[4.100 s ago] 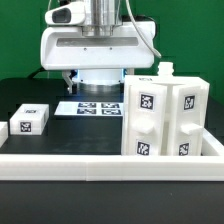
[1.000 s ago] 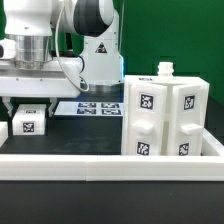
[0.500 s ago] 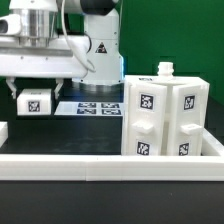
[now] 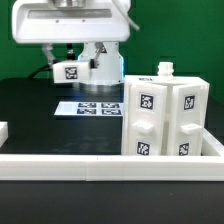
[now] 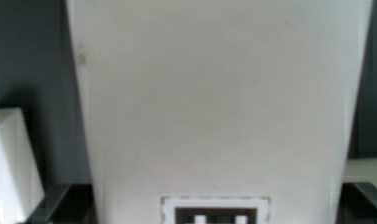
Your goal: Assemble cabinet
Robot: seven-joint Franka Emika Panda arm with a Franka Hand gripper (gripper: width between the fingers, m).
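Observation:
The cabinet [image 4: 165, 120] is a large white box with black-and-white tags and stands on the black table at the exterior view's right, a small knob on its top. My gripper [image 4: 68, 66] is shut on a loose white tagged part [image 4: 69, 73] and holds it in the air, left of and behind the cabinet, above the marker board [image 4: 90, 107]. In the wrist view the held part [image 5: 211, 90] fills most of the picture, its tag [image 5: 220, 212] near my dark fingers [image 5: 53, 205].
A long white border rail [image 4: 110, 165] runs along the front of the table. Another small white piece [image 4: 3, 130] shows at the exterior view's left edge. The arm's white base [image 4: 105, 65] stands behind the marker board.
The gripper has lifted the tagged part off the table at the exterior view's left and carried it up and to the right, toward the cabinet. The cabinet has not moved.

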